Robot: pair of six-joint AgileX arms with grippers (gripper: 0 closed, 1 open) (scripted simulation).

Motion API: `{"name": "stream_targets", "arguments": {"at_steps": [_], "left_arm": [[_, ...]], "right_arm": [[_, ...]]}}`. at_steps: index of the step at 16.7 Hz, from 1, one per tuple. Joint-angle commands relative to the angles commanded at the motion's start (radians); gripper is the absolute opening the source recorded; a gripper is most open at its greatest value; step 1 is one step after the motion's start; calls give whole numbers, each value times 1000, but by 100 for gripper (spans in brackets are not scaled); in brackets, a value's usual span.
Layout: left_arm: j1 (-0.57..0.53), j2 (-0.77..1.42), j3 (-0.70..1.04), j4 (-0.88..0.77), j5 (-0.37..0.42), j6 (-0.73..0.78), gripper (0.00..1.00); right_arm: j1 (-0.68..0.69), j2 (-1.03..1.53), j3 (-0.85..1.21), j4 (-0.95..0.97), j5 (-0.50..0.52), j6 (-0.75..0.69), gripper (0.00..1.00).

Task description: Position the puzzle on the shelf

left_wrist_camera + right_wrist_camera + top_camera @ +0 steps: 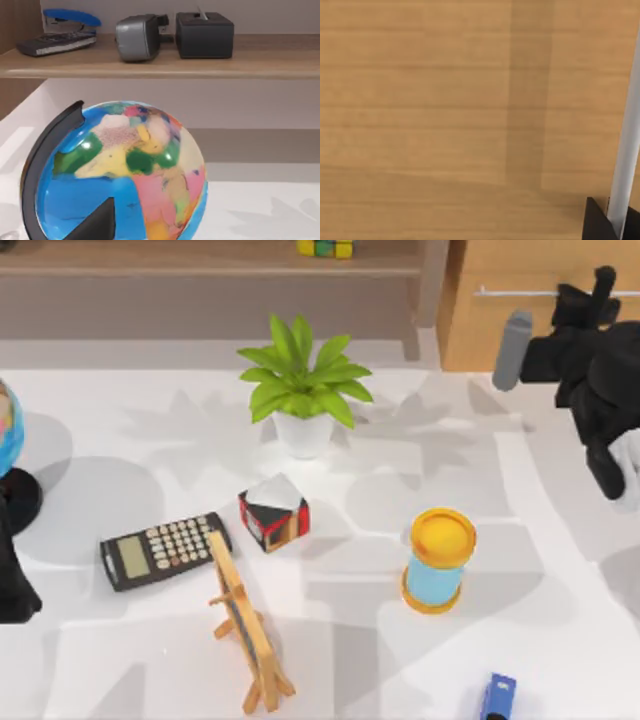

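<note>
Yellow and green squares mark the puzzle (326,248), a small cube sitting on the shelf (200,260), the long light wooden board along the far edge in the top view. It rests toward the board's right end, near the wooden upright (432,280).

The right arm reaches in at the top view's upper right, over the tan drawer cabinet (540,320) with its silver bar handle (520,290). The right gripper (600,290) is in front of the cabinet, well apart from the puzzle and with the silver bar between its fingers; whether they are closed on it cannot be told. The right wrist view faces the cabinet's wood grain close up, with the silver bar (626,150) at one edge.

The left arm (15,580) sits parked at the table's left edge beside a globe (8,430).

On the white table (560,640) stand a potted plant (302,385), a black, red and white cube (273,514), a calculator (164,550), a small wooden easel (245,625) and a yellow-capped hourglass (438,560).
</note>
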Motion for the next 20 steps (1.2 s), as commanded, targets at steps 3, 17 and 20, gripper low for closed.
{"name": "stream_targets", "arguments": {"at_steps": [3,17,20], "left_arm": [[0,0,0,0,0,0,100],[0,0,0,0,0,0,100],[0,0,0,0,0,0,100]], "right_arm": [[0,0,0,0,0,0,15],[0,0,0,0,0,0,100],[0,0,0,0,0,0,100]]}}
